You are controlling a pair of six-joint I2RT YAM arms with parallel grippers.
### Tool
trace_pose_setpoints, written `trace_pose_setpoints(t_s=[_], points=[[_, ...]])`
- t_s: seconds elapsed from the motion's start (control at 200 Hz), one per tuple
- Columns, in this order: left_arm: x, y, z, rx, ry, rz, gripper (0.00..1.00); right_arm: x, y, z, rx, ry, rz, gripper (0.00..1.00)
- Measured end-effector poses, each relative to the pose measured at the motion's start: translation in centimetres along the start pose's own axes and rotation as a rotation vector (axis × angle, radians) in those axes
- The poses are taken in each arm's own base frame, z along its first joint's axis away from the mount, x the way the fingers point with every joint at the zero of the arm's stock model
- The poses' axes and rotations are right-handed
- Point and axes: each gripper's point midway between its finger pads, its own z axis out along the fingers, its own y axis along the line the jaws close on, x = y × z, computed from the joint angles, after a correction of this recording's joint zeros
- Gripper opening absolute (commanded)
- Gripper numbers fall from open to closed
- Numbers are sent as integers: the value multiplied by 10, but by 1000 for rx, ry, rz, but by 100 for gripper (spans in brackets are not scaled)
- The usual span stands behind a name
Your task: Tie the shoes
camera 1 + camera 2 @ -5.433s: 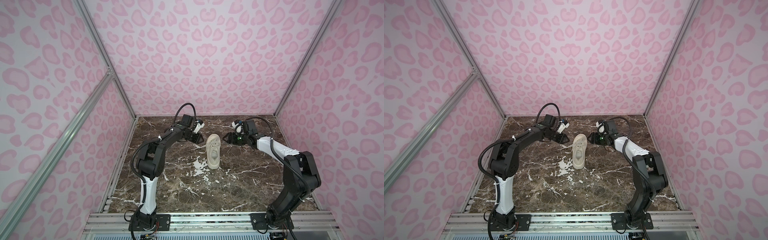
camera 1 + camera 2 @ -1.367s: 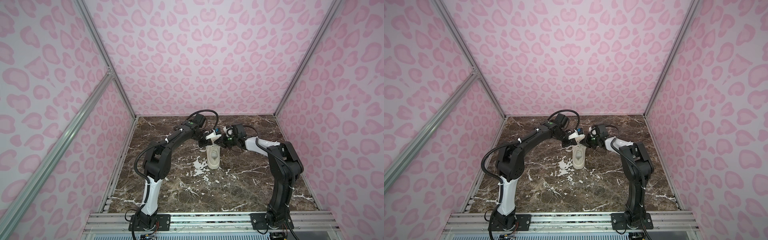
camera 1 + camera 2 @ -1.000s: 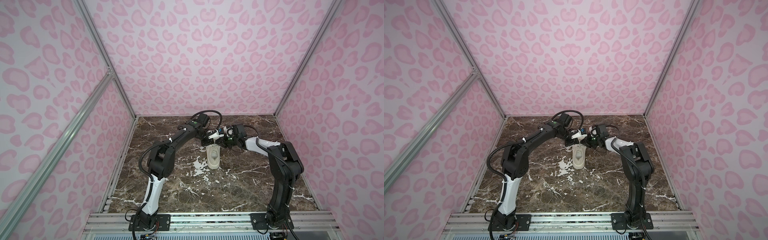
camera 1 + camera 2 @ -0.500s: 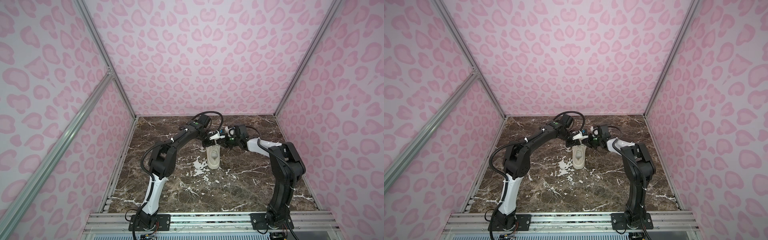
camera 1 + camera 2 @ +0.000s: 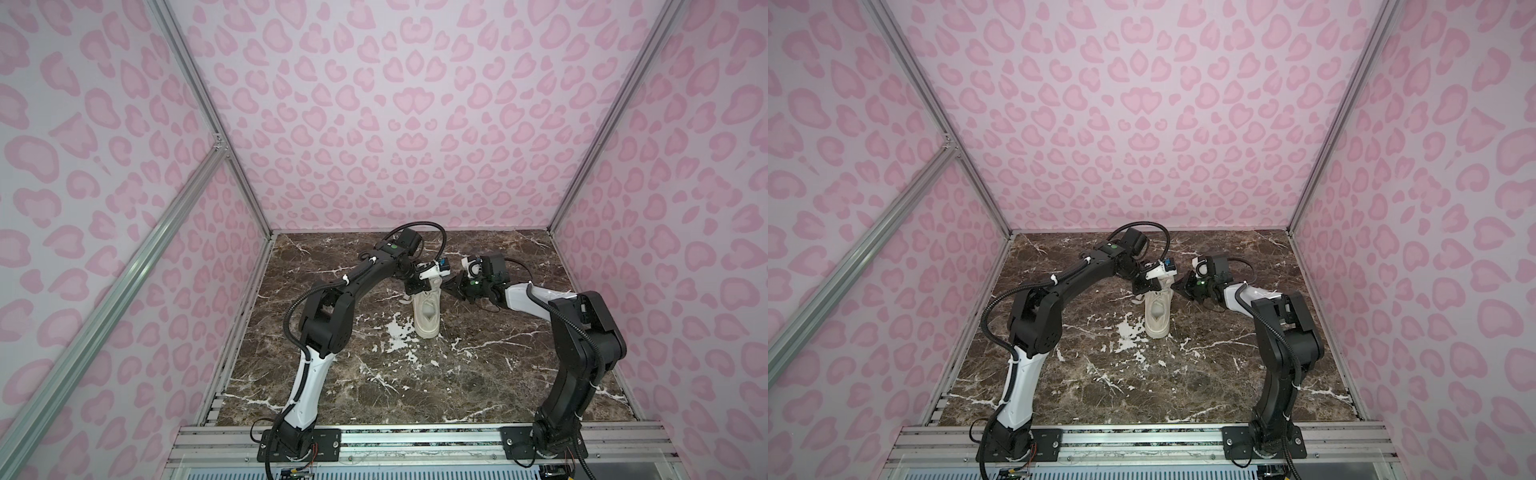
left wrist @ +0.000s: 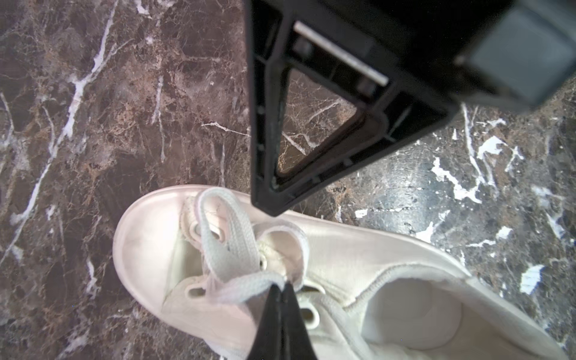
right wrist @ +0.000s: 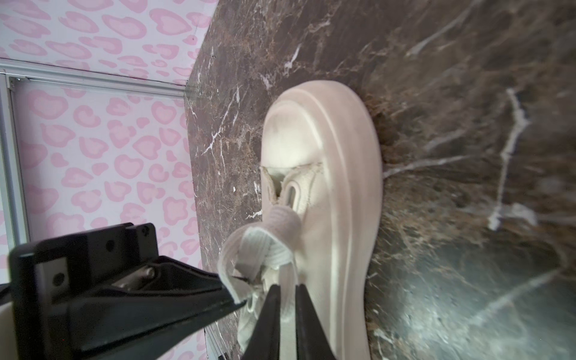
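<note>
The shoes show as a single cream sneaker (image 5: 428, 316) (image 5: 1158, 313) that stands on the marble tabletop with its toe toward the back wall. Both grippers meet over its laces (image 6: 229, 237). My left gripper (image 6: 282, 285) (image 5: 417, 286) is shut on a flat lace strand just above the eyelets. My right gripper (image 7: 286, 291) (image 5: 448, 287) comes in from the shoe's right side, and its jaws are pinched on another lace strand (image 7: 288, 277). A lace loop (image 7: 249, 249) arches between the two grippers. In both top views the arms hide the knot area.
Brown marble tabletop (image 5: 374, 374) with white veins. Pink patterned walls (image 5: 395, 124) close in the back and both sides. An aluminium rail (image 5: 415, 440) with the two arm bases runs along the front edge.
Earlier the grippers stood apart on either side of the shoe; now both are at the laces. Over the last second the right gripper has drawn slightly to the right.
</note>
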Motion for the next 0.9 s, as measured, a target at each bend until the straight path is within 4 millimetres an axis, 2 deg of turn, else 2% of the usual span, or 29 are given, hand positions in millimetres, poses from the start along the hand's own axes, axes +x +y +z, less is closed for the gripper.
trace_pose_setpoints(t_s=[0.175, 0.63, 0.9], points=[[1, 0, 1, 1, 2, -1, 3, 10, -14, -1, 9, 15, 25, 11], [1, 0, 1, 3, 4, -10, 3, 19, -10, 9, -53, 46, 32, 9], [2, 0, 1, 1, 7, -11, 4, 18, -4, 16, -84, 52, 31, 9]])
